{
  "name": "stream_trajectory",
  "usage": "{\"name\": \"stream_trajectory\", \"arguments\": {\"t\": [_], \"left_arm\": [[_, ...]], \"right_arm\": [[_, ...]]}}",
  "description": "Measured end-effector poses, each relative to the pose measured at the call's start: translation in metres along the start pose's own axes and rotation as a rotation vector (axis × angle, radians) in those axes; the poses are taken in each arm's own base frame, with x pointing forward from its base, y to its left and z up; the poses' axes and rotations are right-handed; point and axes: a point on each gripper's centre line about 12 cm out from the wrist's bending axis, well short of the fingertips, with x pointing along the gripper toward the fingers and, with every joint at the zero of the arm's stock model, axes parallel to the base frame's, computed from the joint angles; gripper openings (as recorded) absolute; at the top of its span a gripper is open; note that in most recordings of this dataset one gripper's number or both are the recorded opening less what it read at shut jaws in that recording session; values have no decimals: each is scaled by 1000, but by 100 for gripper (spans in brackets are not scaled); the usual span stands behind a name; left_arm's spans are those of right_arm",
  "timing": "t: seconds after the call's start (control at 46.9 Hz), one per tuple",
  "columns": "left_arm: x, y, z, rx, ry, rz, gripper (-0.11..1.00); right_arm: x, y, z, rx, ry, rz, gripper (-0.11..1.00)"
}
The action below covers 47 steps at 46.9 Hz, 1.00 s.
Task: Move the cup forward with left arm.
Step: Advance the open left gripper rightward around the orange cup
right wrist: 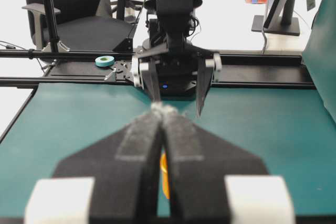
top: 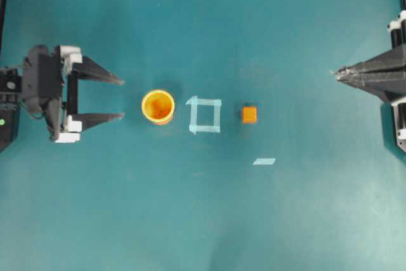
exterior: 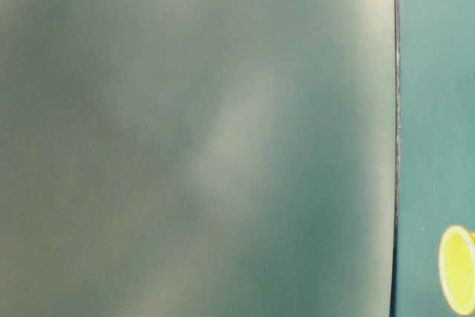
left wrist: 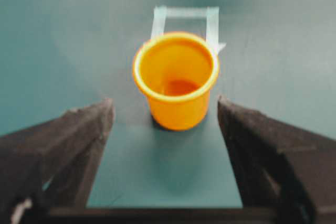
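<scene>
The yellow-orange cup (top: 158,106) stands upright on the teal table, left of centre. My left gripper (top: 122,99) is open and empty, its two black fingers spread wider than the cup, with the tips a short gap to the cup's left. In the left wrist view the cup (left wrist: 176,80) stands just beyond and between the fingertips (left wrist: 108,109) of the left gripper (left wrist: 164,100), touching neither. My right gripper (top: 336,74) is shut and empty at the far right, and it is also shut in its wrist view (right wrist: 164,109). The table-level view shows only an edge of the cup (exterior: 456,269).
A pale tape square (top: 205,115) lies just right of the cup, with a small orange cube (top: 249,115) beyond it. A loose tape strip (top: 264,161) lies nearer the front. A blurred grey-green surface (exterior: 200,139) blocks most of the table-level view.
</scene>
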Motion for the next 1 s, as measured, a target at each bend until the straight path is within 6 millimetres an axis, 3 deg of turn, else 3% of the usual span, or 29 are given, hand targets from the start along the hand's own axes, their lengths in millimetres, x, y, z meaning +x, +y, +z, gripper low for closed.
{"name": "stream_trajectory", "arguments": {"t": [0.661, 1.002], "left_arm": [[42, -4, -31, -22, 124, -13, 78], [60, -9, -28, -15, 138, -32, 78]], "right_arm": [[-3, 0, 11, -11, 8, 0, -1], [-2, 0, 12, -12, 8, 0, -1]]}}
